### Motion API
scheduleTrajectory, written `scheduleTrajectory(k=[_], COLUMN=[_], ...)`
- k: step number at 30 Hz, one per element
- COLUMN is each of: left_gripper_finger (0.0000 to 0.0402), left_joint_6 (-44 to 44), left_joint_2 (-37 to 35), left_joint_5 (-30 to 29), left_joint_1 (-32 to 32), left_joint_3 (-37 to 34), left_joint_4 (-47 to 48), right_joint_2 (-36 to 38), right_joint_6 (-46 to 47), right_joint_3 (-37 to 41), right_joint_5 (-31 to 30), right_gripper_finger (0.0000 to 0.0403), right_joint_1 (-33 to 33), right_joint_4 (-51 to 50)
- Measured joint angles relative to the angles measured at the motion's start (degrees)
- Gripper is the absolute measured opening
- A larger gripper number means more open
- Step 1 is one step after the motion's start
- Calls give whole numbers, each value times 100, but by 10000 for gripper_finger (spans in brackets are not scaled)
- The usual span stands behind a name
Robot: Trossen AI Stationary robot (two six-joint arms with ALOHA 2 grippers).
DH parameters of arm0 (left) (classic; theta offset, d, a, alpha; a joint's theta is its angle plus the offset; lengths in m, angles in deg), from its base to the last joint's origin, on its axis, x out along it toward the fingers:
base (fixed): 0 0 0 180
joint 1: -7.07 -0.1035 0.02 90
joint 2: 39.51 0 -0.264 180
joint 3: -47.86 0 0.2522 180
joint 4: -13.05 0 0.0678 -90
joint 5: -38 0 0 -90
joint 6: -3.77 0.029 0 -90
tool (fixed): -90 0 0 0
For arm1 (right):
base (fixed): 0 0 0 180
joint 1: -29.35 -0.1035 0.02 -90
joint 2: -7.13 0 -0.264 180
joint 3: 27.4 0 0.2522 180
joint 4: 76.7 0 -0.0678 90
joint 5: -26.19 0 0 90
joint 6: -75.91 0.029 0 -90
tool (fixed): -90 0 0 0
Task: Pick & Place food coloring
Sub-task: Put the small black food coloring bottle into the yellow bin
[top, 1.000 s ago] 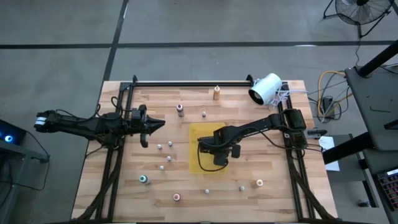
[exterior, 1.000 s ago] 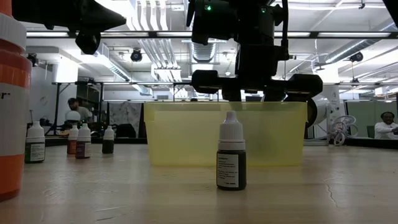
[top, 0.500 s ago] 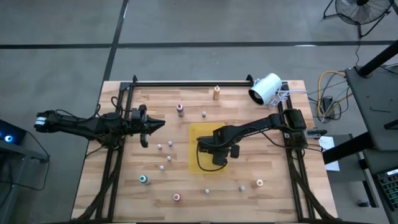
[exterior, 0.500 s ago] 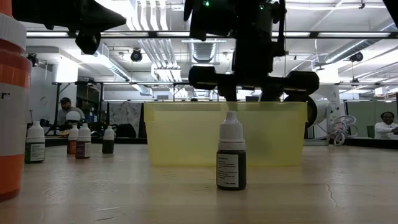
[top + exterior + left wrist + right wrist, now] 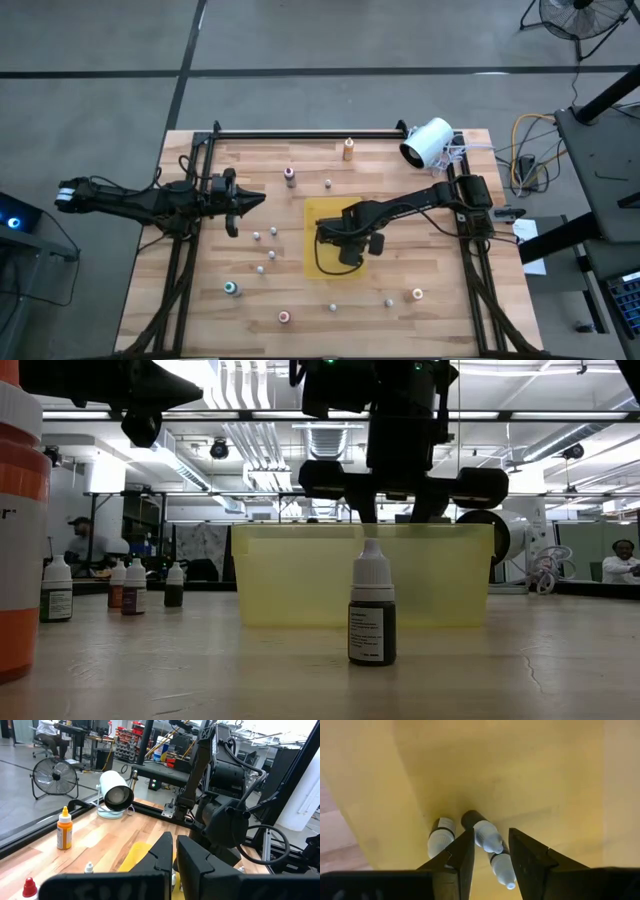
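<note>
Task in progress: right gripper (image 5: 490,852), jaws apart and empty, hangs over the yellow bin (image 5: 322,215) where three food coloring bottles (image 5: 485,834) already lie; a dozen remain scattered from nine to six o'clock; left gripper (image 5: 232,203) waits shut.

White cylinder device (image 5: 427,142), floor fan (image 5: 55,777)
</note>
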Motion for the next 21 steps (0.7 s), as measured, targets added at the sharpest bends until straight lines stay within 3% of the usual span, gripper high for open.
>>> scheduleTrajectory(k=[21], left_gripper_finger=[0], left_joint_6=[0], left_joint_2=[0], left_joint_5=[-1], left_joint_1=[0], left_joint_3=[2], left_joint_4=[-1], right_joint_2=[13], right_joint_6=[246], right_joint_3=[109], right_joint_5=[8], right_gripper_finger=[98], right_joint_1=[0], right_joint_4=[-123])
